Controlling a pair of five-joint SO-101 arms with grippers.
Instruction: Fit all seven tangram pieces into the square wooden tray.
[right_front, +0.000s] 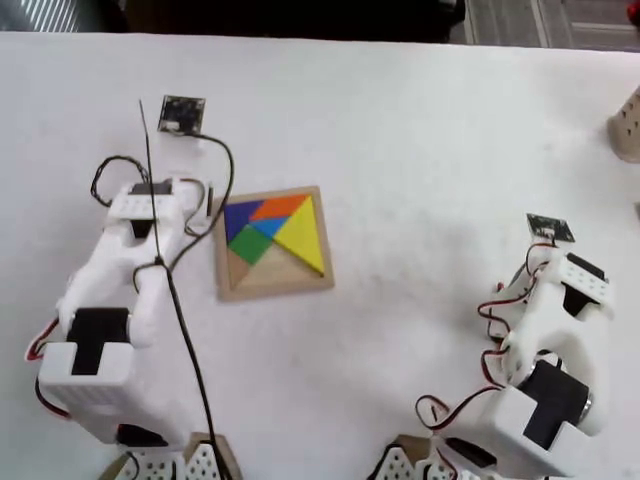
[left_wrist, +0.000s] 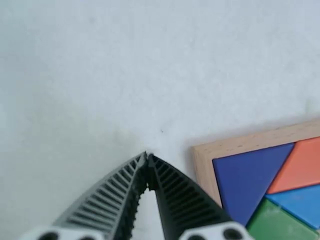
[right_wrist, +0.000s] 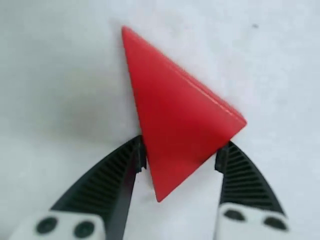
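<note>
The square wooden tray (right_front: 228, 286) lies left of the table's middle and holds dark blue (right_front: 238, 218), orange (right_front: 281, 206), light blue, green (right_front: 248, 244) and yellow (right_front: 303, 235) pieces; its near part is bare wood. My left gripper (left_wrist: 148, 158) is shut with nothing in it, its tips on the white table just beside the tray's corner (left_wrist: 202, 155). In the right wrist view a red triangle (right_wrist: 175, 115) sits between my right gripper's (right_wrist: 180, 156) fingers, which press its two sides. The right arm (right_front: 556, 300) stands at the table's right.
A small circuit board (right_front: 181, 113) with a black cable lies behind the left arm (right_front: 130, 260). A beige object (right_front: 627, 125) stands at the right edge. Open white table lies between the tray and the right arm.
</note>
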